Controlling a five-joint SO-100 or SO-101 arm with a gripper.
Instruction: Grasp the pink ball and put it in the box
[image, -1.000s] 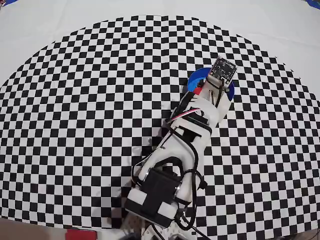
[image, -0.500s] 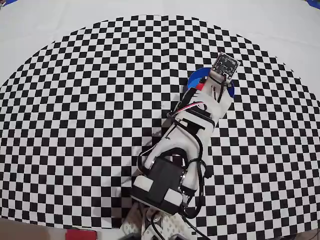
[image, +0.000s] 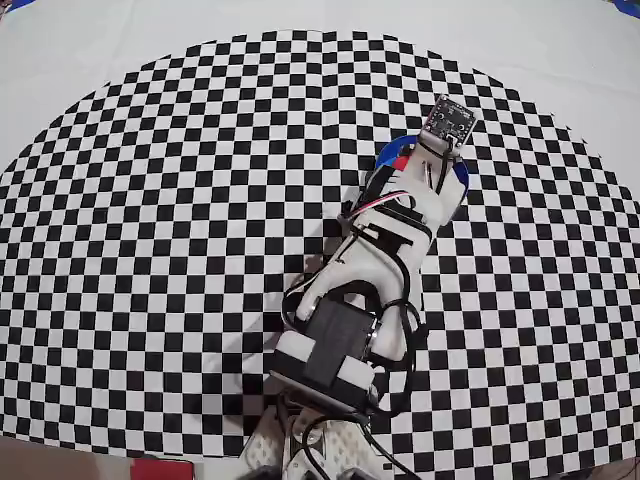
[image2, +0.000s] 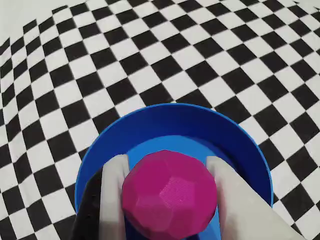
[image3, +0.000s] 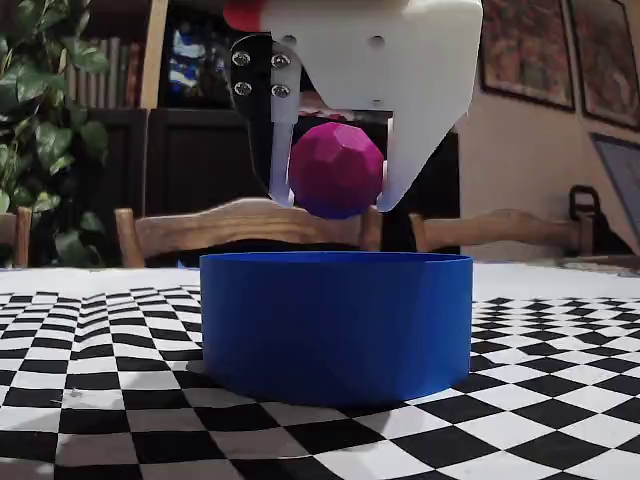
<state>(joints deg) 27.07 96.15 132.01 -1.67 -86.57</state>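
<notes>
Your gripper (image2: 167, 200) fills the bottom of the wrist view, its two pale fingers (image2: 114, 192) clamped on either side of the pink ball (image2: 169, 194), which sits at lower centre of that frame and hides much of the floor of the box (image2: 172, 120) beneath it. The ball is a matte magenta sphere with faint flat facets and fine ridged lines across its surface. Directly behind and under it you see the box's bright blue rim curving across the middle of the frame, a round shallow container with a low upright wall. In the fixed view the same hold shows from the side: the ball (image3: 336, 169) hangs in the upper middle of the frame between the fingers (image3: 283, 150), clear above the rim of the box (image3: 336, 325), with a gap between them; the gripper (image3: 335, 205) is strongly tilted over the container's middle. The box stands on a black-and-white checkered cloth (image3: 90, 340) that runs across the lower frame. From overhead, your white and black arm (image: 365, 285) stretches from the bottom centre diagonally up to the right, its wrist covering most of the box (image: 388, 155), of which only slivers of blue show at upper right of centre; the ball is hidden there. Beyond the table in the fixed view stand wooden chair backs (image3: 240, 225) and a leafy plant (image3: 40, 110) at the left.
</notes>
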